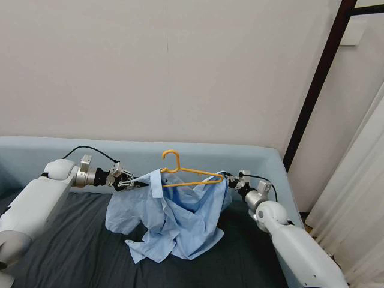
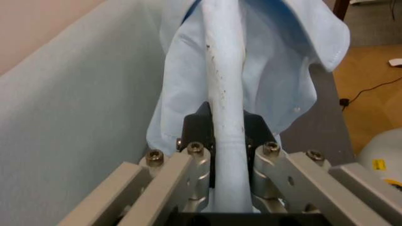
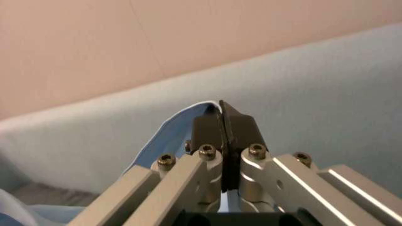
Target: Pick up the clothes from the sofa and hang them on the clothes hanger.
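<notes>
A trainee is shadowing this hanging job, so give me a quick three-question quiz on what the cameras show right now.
1. True or false: the yellow hanger lies flat on the sofa seat.
2. Pick one: the left gripper is A) open, B) shut on the blue shirt, C) shut on the hanger's hook.
3. Short answer: what does the right gripper hold?

Key: 1 false, it is raised inside the shirt; 2 B; 3 the blue shirt's edge.

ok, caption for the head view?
Left tool and right tool hold a blue shirt on a yellow hanger above the sofa.
</notes>
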`<state>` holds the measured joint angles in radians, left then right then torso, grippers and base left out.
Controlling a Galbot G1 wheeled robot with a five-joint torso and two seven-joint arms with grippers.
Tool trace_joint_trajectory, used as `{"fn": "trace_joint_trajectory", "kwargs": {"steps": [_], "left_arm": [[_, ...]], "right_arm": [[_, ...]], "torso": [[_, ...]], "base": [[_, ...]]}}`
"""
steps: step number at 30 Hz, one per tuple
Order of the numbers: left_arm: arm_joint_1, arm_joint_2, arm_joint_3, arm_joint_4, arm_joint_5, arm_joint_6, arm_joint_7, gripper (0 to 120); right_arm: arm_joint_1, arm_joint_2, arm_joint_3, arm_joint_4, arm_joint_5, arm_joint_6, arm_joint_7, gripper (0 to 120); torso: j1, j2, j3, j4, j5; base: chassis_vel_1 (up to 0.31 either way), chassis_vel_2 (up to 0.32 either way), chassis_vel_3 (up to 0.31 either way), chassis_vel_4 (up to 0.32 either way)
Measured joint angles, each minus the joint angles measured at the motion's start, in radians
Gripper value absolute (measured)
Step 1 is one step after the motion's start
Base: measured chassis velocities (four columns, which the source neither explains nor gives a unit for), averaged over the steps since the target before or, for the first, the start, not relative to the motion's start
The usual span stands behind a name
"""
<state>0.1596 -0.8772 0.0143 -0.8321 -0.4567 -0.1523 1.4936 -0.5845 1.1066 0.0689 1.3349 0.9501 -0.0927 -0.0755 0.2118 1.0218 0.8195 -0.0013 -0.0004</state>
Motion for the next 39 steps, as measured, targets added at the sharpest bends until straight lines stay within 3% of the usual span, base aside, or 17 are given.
{"fn": "trace_joint_trajectory", "kwargs": {"steps": [11,24,31,39], "left_arm": [[-0.002,0.025,0.001,-0.013,0.037,-0.004,0.005,6],[-0.001,0.063,-0.008,-0.023,0.048,-0.022,-0.026,6],[-0.004,0.094,-0.012,-0.028,-0.025,-0.015,-0.051,6],[0.048,0.102,-0.032,-0.068,0.031,-0.015,-0.086,6]], "right_arm": [[-0.045,-0.058,0.048,0.221,0.049,0.086,-0.027,0],[-0.054,-0.099,0.113,0.328,0.078,0.1,-0.079,0],[-0.101,-0.122,0.14,0.363,0.047,0.116,-0.134,0],[-0.139,-0.13,0.157,0.452,0.168,0.169,-0.251,0]], "torso": [[0.0,0.0,0.0,0.0001,-0.0003],[0.0,0.0,0.0,0.0001,-0.0002],[0.0,0.0,0.0,-0.0001,0.0],[0.0,0.0,0.0,0.0002,-0.0002]], "base": [[0.0,0.0,0.0,0.0],[0.0,0.0,0.0,0.0],[0.0,0.0,0.0,0.0],[0.0,0.0,0.0,0.0]]}}
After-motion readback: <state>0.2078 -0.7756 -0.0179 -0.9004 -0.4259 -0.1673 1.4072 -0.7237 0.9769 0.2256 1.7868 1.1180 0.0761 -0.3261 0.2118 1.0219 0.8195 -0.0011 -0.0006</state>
